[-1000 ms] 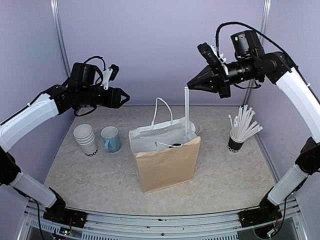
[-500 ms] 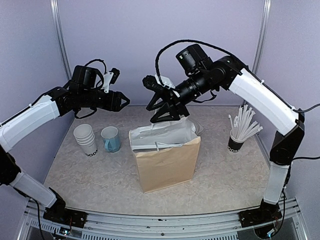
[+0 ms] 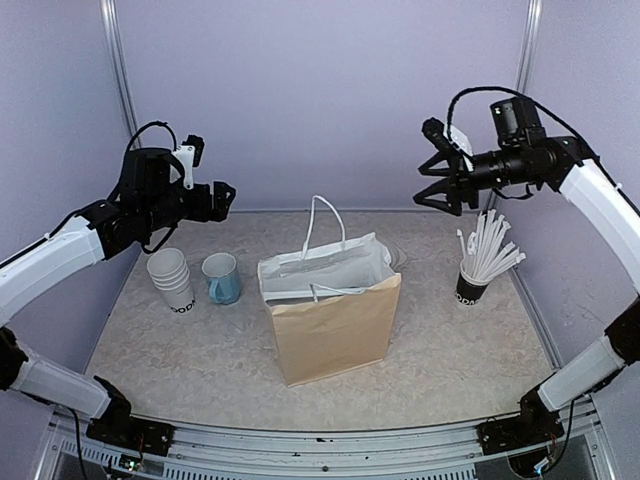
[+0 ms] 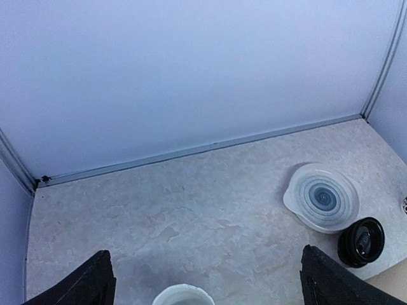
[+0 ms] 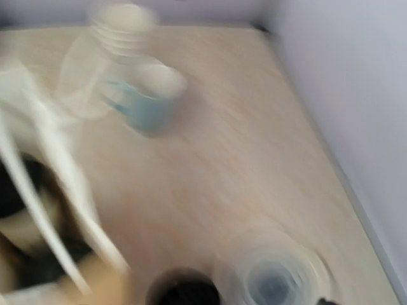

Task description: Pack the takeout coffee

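top external: left hand (image 3: 222,197) spread wide, right hand (image 3: 425,188) part open, both empty; coffee hidden.

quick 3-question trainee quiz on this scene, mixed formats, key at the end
1. True or false: the blue mug stands between the stacked cups and the paper bag.
2. The straws sit in: A) the bag; B) a lone cup; C) the mug.
3. Fill in: the left gripper and right gripper are both ___, holding nothing.
Key: 1 true; 2 B; 3 open.
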Robot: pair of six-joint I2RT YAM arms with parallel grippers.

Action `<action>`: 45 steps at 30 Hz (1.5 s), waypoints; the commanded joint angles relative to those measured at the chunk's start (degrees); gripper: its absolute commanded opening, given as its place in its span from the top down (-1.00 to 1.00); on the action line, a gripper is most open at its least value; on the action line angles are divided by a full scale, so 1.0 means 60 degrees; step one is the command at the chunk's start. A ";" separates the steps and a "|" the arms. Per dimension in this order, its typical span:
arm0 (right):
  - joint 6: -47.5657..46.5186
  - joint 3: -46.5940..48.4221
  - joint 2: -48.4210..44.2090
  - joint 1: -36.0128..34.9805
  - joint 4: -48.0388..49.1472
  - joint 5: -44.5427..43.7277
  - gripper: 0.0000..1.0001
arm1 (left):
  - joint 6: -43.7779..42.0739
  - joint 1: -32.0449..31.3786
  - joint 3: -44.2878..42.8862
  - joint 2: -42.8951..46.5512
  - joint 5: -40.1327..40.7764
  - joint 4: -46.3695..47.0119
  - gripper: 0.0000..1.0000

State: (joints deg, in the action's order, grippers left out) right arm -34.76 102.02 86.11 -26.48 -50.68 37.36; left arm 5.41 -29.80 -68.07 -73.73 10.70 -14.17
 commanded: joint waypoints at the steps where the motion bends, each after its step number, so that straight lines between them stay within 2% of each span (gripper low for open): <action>1: 0.0822 -0.2406 -0.1743 0.1791 0.1875 -0.0618 -0.50 | -0.0726 0.0198 0.0738 0.0181 0.0628 0.2042 -0.97; 3: 0.1102 -0.3204 -0.2117 0.2758 0.2028 -0.0802 -0.39 | -0.0870 0.0374 0.0768 0.0148 -0.0346 0.2152 -0.88; 6: 0.1391 -0.4524 -0.2544 0.3801 0.2097 -0.1017 -0.05 | -0.0734 0.0887 0.0872 0.0210 -0.1998 0.2220 -0.65; 8: 0.1641 -0.5207 -0.2844 0.4449 0.2225 -0.0969 0.08 | -0.0436 0.1162 0.0993 0.0294 -0.2519 0.2287 -0.54; 12: 0.1940 -0.5976 -0.3681 0.5487 0.2181 -0.0891 0.17 | -0.0018 0.1557 0.1427 0.0516 -0.3072 0.2745 -0.48; 18: 0.1999 -0.6361 -0.4382 0.5673 0.1952 -0.1412 0.17 | 0.0402 0.1865 0.1612 0.0441 -0.3886 0.2871 -0.46; 26: 0.1790 -0.6354 -0.4663 0.5686 0.1254 -0.1941 0.21 | 0.0486 0.1911 0.1678 0.0408 -0.4120 0.2875 -0.44; 38: 0.1590 -0.6414 -0.4115 0.5688 0.0743 -0.2359 0.37 | 0.0549 0.1934 0.1692 0.0411 -0.4257 0.2847 -0.43; 41: 0.1558 -0.6412 -0.4022 0.5687 0.0711 -0.2473 0.50 | 0.0576 0.1926 0.1692 0.0402 -0.4305 0.2831 -0.44; 45: 0.1544 -0.6503 -0.3922 0.5686 0.0702 -0.2520 0.51 | 0.0605 0.1931 0.1692 0.0376 -0.4343 0.2817 -0.44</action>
State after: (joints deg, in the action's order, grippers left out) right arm -25.10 64.03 62.00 7.20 -45.54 23.14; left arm 8.75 -18.68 -58.50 -71.75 -14.41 1.69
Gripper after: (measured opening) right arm 0.243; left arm 0.719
